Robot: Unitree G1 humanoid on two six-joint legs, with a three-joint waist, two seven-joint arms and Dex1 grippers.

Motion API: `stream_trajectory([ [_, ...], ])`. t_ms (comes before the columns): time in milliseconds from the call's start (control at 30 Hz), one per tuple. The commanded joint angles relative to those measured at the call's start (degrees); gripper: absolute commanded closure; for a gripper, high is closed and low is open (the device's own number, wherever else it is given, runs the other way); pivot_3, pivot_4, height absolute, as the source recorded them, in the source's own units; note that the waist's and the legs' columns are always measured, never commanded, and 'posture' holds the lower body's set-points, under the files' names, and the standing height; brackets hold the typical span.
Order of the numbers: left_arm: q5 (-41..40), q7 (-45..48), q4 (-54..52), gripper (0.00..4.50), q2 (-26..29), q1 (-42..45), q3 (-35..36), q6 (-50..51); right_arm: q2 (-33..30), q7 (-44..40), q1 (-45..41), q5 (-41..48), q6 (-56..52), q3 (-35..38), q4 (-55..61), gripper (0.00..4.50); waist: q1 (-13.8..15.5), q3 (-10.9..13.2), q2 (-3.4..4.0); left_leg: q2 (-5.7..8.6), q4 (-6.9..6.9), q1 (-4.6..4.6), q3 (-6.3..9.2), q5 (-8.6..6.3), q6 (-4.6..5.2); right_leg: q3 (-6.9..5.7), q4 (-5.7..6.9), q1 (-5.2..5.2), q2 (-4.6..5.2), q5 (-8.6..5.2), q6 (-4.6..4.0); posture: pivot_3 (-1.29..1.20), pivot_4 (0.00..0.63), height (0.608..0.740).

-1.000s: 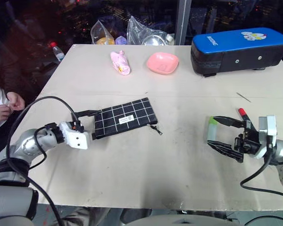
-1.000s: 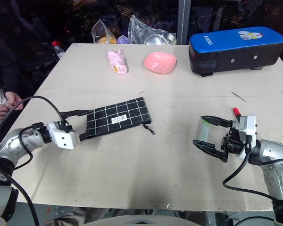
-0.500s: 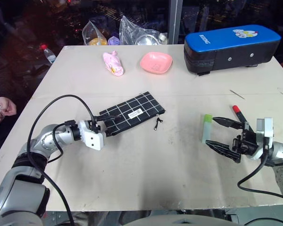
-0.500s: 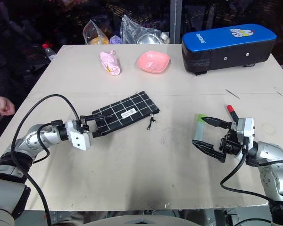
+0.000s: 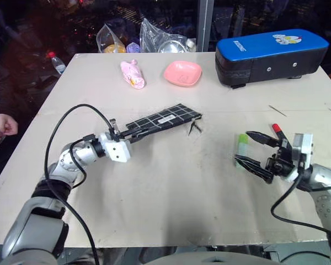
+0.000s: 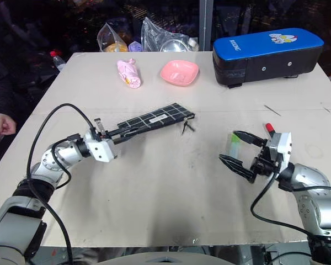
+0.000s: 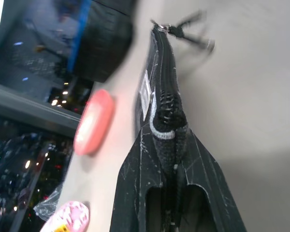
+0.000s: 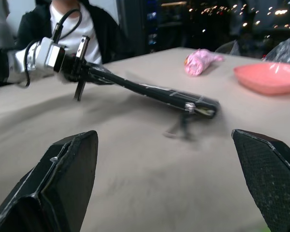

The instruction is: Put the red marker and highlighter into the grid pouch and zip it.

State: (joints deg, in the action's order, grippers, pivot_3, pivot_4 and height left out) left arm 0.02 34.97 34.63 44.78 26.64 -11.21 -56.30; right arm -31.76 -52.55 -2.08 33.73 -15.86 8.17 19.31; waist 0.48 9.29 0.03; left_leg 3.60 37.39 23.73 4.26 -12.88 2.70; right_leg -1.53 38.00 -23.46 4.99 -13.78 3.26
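While airborne, black white-gridded grid pouch (image 5: 163, 120) edge-on

My pouch (image 5: 163, 120) is black with white grid lines and a small white label. At the lower right lie a pale green highlighter (image 5: 241, 146) and a red-capped marker (image 5: 276, 129). Across the top are a pink bowl (image 5: 182, 73) and a blue-topped black case (image 5: 270, 57).

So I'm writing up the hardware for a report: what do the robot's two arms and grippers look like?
Both arms are silver-grey metal with rounded joints and loose black cables looping along them. Each wrist ends in a white block. The left gripper and right gripper each have two black fingers; the right one's fingers are broad, wedge-shaped and finely textured.
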Motion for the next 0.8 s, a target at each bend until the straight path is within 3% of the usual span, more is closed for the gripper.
stream_trajectory([
  [33, -5.51, -1.09, -11.83, 4.41, -2.76, -0.77, 2.94, 10.62, 0.98, 14.12, -8.66, -8.86, -10.06, -6.17, 2.87, 0.00, -0.12, 0.00, 0.00, -0.01, 0.01, 0.00, 0.00, 0.01, -0.01, 0.02, 0.02, -0.01, 0.02, 0.00, 0.00, 0.00, 0.150, 0.734],
  [200, -3.21, -1.79, -17.80, 4.41, -5.49, -2.52, 4.76, 16.06, 6.86, 24.12, -22.23, -5.65, -27.87, -7.10, -1.91, 0.00, -0.33, -0.01, -0.02, 0.01, -0.03, 0.01, 0.01, 0.03, -0.05, 0.08, 0.04, -0.06, -0.10, 0.01, -0.03, 0.00, 0.150, 0.734],
  [300, -1.58, -2.13, -18.79, 4.41, -6.72, -3.21, 4.69, 16.37, 10.88, 28.09, -28.37, -5.14, -33.08, -6.09, -7.29, 0.00, -0.45, -0.01, -0.02, 0.07, -0.08, 0.03, 0.02, 0.04, -0.07, 0.17, 0.02, -0.09, -0.11, 0.02, -0.04, 0.00, 0.150, 0.734],
  [667, 1.14, -1.82, -16.61, 4.41, -7.78, -3.46, 5.87, 13.64, 15.00, 27.21, -36.68, -4.80, -34.47, -6.70, -14.89, 0.00, -1.13, -0.01, -0.02, 0.12, -0.08, 0.04, 0.03, 0.03, -0.02, 0.15, 0.05, -0.11, -0.10, 0.04, -0.02, 0.00, 0.150, 0.734],
  [767, 1.27, -1.92, -16.18, 4.50, -8.05, -3.57, 5.87, 13.11, 15.99, 27.62, -37.86, -5.65, -33.58, -6.94, -16.92, 0.81, -1.29, -0.01, -0.02, 0.12, -0.09, 0.04, 0.03, 0.03, -0.03, 0.16, 0.08, -0.13, -0.10, 0.04, -0.03, 0.00, 0.150, 0.734],
  [800, 1.35, -1.95, -16.09, 4.50, -8.12, -3.60, 5.84, 12.93, 16.19, 27.65, -38.08, -5.96, -33.14, -7.03, -17.42, 1.30, -1.35, -0.01, -0.02, 0.12, -0.09, 0.04, 0.03, 0.03, -0.03, 0.16, 0.08, -0.14, -0.11, 0.04, -0.03, 0.00, 0.150, 0.734],
])
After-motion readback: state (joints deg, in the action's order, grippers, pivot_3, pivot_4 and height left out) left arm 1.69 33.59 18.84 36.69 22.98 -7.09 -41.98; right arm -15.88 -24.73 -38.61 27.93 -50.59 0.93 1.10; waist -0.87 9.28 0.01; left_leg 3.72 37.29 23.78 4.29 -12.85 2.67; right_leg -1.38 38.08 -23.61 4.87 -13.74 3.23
